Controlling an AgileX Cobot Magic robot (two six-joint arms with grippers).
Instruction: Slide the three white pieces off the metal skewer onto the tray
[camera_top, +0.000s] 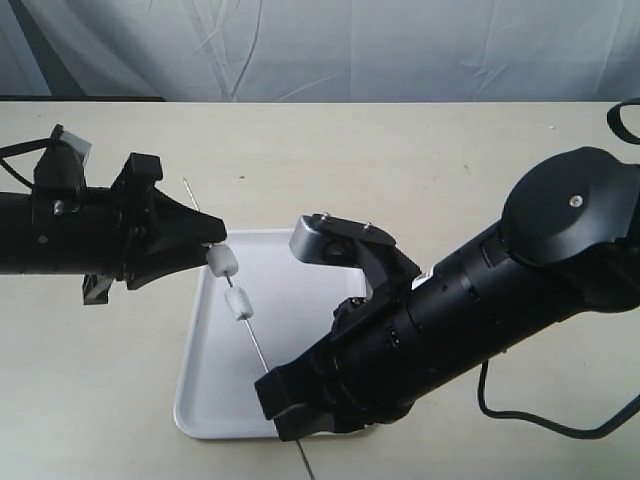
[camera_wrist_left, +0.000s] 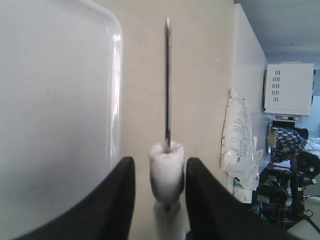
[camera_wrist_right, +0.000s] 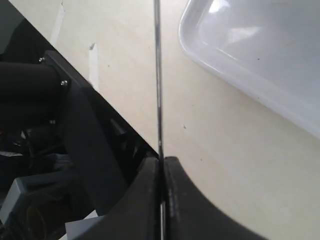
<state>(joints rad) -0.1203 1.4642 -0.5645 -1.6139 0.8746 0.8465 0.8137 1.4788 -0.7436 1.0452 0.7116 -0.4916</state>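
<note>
Jaws on my left gripper (camera_wrist_left: 161, 162) stand partly open, straddling the first piece (camera_wrist_left: 166, 170). One finger (camera_wrist_left: 205, 200) looks to be touching its side, while a sliver of gap shows on the other side, so I would not call it a clamp. Through that piece runs the skewer (camera_wrist_left: 168, 80). Its bare pointed end reaches well past the fingertips, over the table (camera_wrist_left: 200, 75), just beside the rim of the tray (camera_wrist_left: 50, 100). Right against the first piece sits a paler white blur that I cannot identify. In the exterior view this gripper meets the rod from the side, with the first piece at its tips. The second piece (camera_top: 238, 303) is just beyond them along the rod, a little apart from the first, and both sit over the tray's edge. A third piece I cannot make out. Jaws on my right gripper (camera_wrist_right: 161, 167) are pressed together on the skewer's other end, the rod pinched between the two pads with no gap showing. A short length pokes out behind them. Ahead of these jaws the rod runs bare up to the second piece. The tray's rounded corner lies off to one side of them, flat on the table, and most of the tray spreads out between the two grippers.
</note>
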